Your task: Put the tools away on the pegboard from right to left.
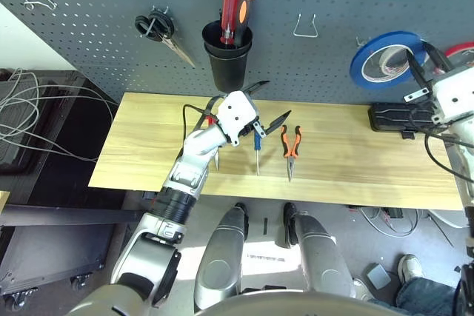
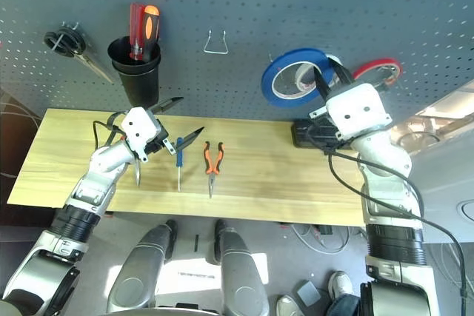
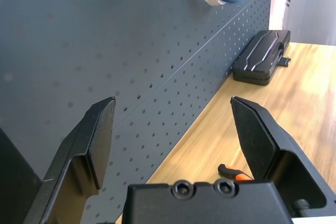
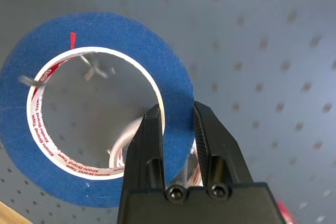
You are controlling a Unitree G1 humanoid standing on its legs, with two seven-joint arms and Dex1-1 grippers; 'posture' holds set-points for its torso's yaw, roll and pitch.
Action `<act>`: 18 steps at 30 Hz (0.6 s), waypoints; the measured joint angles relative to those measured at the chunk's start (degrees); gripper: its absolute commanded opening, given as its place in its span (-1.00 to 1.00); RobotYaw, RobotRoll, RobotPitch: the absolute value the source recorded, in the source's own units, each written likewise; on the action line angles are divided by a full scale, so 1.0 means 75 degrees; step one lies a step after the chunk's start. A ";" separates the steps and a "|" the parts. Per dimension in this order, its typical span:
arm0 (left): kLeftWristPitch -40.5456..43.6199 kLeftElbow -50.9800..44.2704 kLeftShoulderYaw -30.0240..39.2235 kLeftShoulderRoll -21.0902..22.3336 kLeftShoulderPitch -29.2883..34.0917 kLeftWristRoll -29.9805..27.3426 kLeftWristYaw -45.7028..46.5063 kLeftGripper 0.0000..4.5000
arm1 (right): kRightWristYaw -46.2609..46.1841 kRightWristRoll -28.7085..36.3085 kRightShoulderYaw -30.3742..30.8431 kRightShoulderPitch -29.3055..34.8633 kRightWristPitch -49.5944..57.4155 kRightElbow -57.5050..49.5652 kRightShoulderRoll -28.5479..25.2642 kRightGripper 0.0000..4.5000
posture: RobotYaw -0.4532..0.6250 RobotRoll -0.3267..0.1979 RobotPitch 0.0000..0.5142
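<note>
My right gripper [image 4: 177,116] is shut on the wall of the blue tape roll [image 2: 296,77], holding it against the dark grey pegboard [image 1: 89,5]; a metal hook [image 4: 94,69] shows through the roll's hole. My left gripper [image 1: 279,98] hovers open over the wooden table [image 1: 355,168], just below the black cup [image 1: 227,57]. The small blue-handled screwdriver [image 1: 257,149] and the orange-and-black pliers [image 1: 289,146] lie side by side on the table. The red-handled scissors [image 1: 216,159] lie mostly hidden under my left wrist.
Black-handled scissors [image 1: 157,29] hang at the board's left. The cup holds red and orange screwdrivers [image 1: 235,9]. A bare wire hook [image 1: 305,27] sits right of the cup. A red tape roll [image 2: 376,72] hangs beside the blue one. A black case [image 1: 398,118] lies below.
</note>
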 measured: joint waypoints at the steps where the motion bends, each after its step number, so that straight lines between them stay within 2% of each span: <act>1: 0.0001 -0.0001 0.0001 0.0003 0.0003 0.0002 0.0004 1.00 | 0.0005 -0.0026 0.0120 -0.0139 0.0008 0.0184 0.0061 -0.69 | 0.03 0.25 0.19; 3: 0.0002 -0.0004 -0.0004 -0.0002 0.0004 0.0006 0.0004 1.00 | 0.0032 -0.0090 0.0360 -0.0334 0.0019 0.0434 0.0144 -0.69 | 0.03 0.25 0.19; 8: 0.0015 -0.0008 -0.0002 0.0072 0.0031 0.0022 0.0002 1.00 | 0.0227 -0.0131 0.0554 -0.0426 0.0000 0.0564 0.0188 0.05 | 0.07 0.25 0.26; 14: 0.0180 -0.0138 -0.0009 0.0369 0.0089 0.0083 -0.0133 1.00 | 0.1311 0.0244 0.0942 0.0722 -0.0038 0.0446 0.0190 0.98 | 0.10 0.25 0.32; 18: 0.0425 -0.0173 -0.0062 0.0686 0.0140 0.0113 -0.0453 1.00 | 0.2079 0.0613 0.1292 0.1323 0.0750 0.0337 0.0298 0.98 | 0.11 0.25 0.34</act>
